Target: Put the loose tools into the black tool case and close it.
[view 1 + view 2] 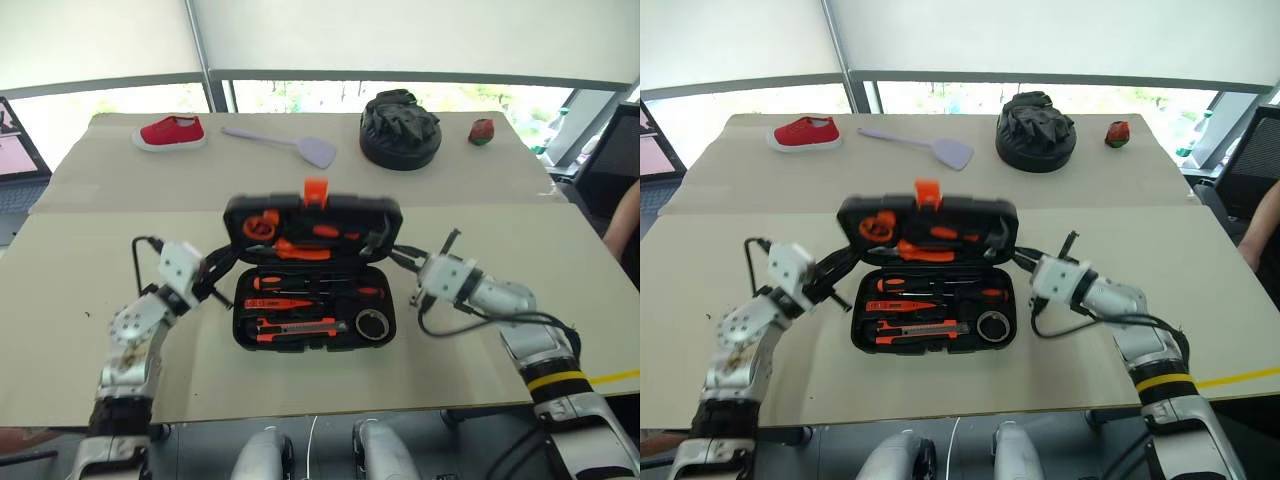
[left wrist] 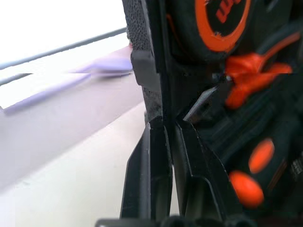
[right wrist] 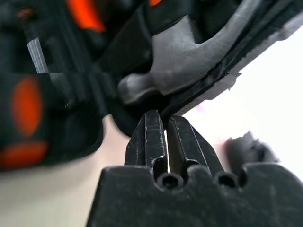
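- Standing open in the middle of the table (image 1: 90,330), the black tool case (image 1: 313,320) has its lid (image 1: 312,222) tilted up toward the far side, an orange latch (image 1: 316,190) at the lid's top edge.
- The loose tools (image 1: 292,303), orange and black screwdrivers and a flat knife, lie in the slots of the lower half; no loose tool shows on the table around the case.
- The left gripper (image 1: 222,270) is at the lid's left edge; in the left wrist view its fingers (image 2: 151,179) are nearly together, one on each side of the thin lid rim, apparently pinching it.
- The right gripper (image 1: 400,257) is at the lid's right edge; in the right wrist view its fingers (image 3: 154,139) are almost closed, their tips right at the rim. Whether they actually clamp it I cannot tell.
- Handling, as a judgement: the shell looks stiff, pebbled plastic, light enough to slide if pushed from one side. The lid's side edges are the sensible hold, both lowered evenly so the hinge does not twist.
- The table is pale, flat and matte, with a seam across it behind the case.
- Along the far side lie a red shoe (image 1: 171,131), a lilac spatula (image 1: 285,143), a black fabric lump (image 1: 400,127) and a small red object (image 1: 481,131), all well apart from the case. Windows lie beyond.
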Motion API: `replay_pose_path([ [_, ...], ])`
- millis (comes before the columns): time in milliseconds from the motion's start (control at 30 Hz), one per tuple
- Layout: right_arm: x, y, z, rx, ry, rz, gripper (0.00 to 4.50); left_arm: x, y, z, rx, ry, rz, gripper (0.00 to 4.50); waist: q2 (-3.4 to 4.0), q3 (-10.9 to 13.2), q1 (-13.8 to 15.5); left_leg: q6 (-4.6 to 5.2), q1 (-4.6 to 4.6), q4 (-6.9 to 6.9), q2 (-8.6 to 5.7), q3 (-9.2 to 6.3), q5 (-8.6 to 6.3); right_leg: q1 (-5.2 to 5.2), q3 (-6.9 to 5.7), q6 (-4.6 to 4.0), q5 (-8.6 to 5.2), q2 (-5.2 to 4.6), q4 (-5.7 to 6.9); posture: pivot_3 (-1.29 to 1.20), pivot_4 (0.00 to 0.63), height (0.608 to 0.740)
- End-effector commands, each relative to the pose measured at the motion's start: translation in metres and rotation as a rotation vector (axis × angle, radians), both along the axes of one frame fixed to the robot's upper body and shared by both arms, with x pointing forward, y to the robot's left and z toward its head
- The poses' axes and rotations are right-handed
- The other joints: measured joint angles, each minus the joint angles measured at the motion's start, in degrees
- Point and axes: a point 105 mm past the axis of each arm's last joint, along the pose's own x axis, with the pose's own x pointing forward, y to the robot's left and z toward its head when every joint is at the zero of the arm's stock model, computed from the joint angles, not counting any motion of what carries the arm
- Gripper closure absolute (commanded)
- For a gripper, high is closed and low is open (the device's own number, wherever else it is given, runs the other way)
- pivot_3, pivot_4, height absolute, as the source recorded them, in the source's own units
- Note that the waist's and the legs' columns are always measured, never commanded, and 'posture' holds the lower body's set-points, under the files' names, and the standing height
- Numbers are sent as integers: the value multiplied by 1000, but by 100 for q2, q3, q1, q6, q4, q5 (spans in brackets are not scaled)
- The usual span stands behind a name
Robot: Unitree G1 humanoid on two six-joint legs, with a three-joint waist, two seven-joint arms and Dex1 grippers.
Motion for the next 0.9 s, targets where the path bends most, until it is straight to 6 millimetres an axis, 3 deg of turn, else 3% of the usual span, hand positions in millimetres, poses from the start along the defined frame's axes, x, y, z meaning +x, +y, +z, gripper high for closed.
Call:
replay_pose_path([
  [33,-13,-33,-32,-108,17,-36,3104,-27,38,-27,94,55,87,3129,-14,7,-38,1,39,-14,-5,8,0,26,3,2,-3,-9,-1,0,150,740],
  [100,-19,-44,-39,-131,19,-47,2476,-36,49,-32,78,91,126,2466,-22,11,-28,3,56,-15,-5,17,2,35,5,1,-9,-22,6,0,150,740],
  [233,-20,-65,-30,-112,-4,-116,1083,-46,72,-40,74,201,180,976,-21,8,-38,4,76,-14,-2,32,15,41,15,4,-8,-26,22,0,150,740],
  [267,-19,-76,-28,-62,63,-175,734,-42,76,-36,53,219,185,912,-21,7,-39,3,76,-15,-2,31,15,41,15,4,-8,-25,23,0,150,740],
  [367,-31,-84,-28,85,284,-205,734,-26,73,-23,18,244,158,912,-24,6,22,4,75,-18,-1,23,15,45,8,4,-7,-25,22,0,150,740],
  [400,-40,-78,-27,108,357,-156,1214,-16,67,-16,-2,243,146,1444,-23,6,75,5,73,-19,-1,23,14,45,7,4,-6,-27,20,0,150,740],
  [433,-47,-72,-27,123,411,-118,1394,-10,64,-11,-18,244,139,1615,-23,6,98,6,70,-20,-2,20,14,42,5,5,-5,-29,22,0,150,740],
  [567,-76,-42,-28,135,674,11,2818,24,35,14,-30,224,66,3062,-27,7,127,7,65,-16,-2,18,13,43,2,8,-1,-32,19,0,150,740],
  [700,-99,-6,-32,75,784,131,4069,56,4,22,9,261,4,4439,-33,5,154,7,59,-11,-6,16,13,40,-2,10,1,-30,20,0,150,740],
  [733,-100,1,-32,80,794,139,4465,60,0,21,13,274,-2,4500,-33,5,146,7,55,-9,-7,15,13,38,-3,11,0,-24,19,0,150,740],
  [900,-99,25,-44,58,853,110,4465,70,-8,1,58,434,-35,4500,-37,8,103,9,43,-8,-6,21,10,21,7,10,0,-2,16,0,150,740],
])
